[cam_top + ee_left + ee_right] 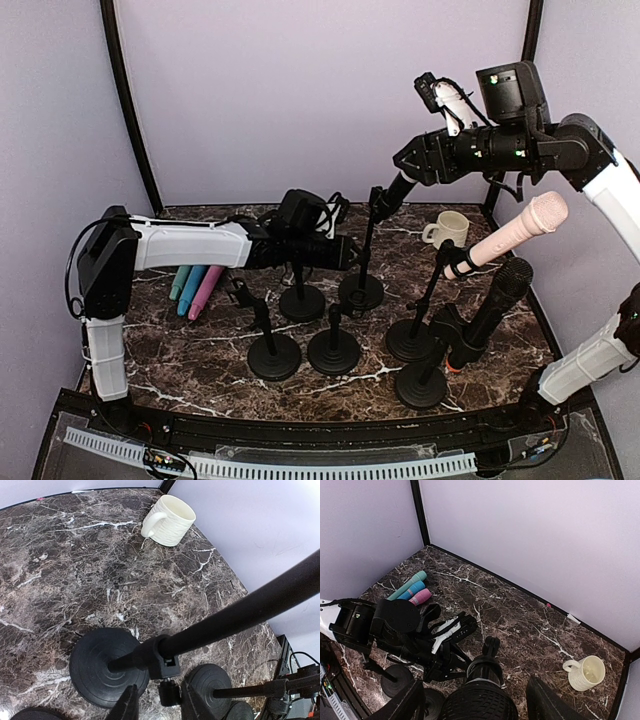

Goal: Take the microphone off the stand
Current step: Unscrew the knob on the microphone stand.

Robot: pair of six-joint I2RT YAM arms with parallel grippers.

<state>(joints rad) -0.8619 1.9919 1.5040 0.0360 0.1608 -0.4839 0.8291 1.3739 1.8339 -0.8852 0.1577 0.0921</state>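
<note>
A black microphone (396, 188) slants up out of the clip of a stand (364, 250) at the back middle of the table. My right gripper (402, 160) is at its upper end. In the right wrist view the mesh head (480, 702) lies between the fingers (412, 700) with a gap on each side, so the gripper (475, 682) is open. My left gripper (352, 252) reaches in low at the same stand. In the left wrist view its open gripper (162, 700) flanks the small knob (170, 692) under the stand's clamp (161, 657).
A pink microphone (520, 228) and another black one (498, 300) sit in stands on the right. Several round black stand bases (334, 352) crowd the table's middle. A cream mug (448, 228) stands at the back right. Teal, blue and pink microphones (195, 288) lie at the left.
</note>
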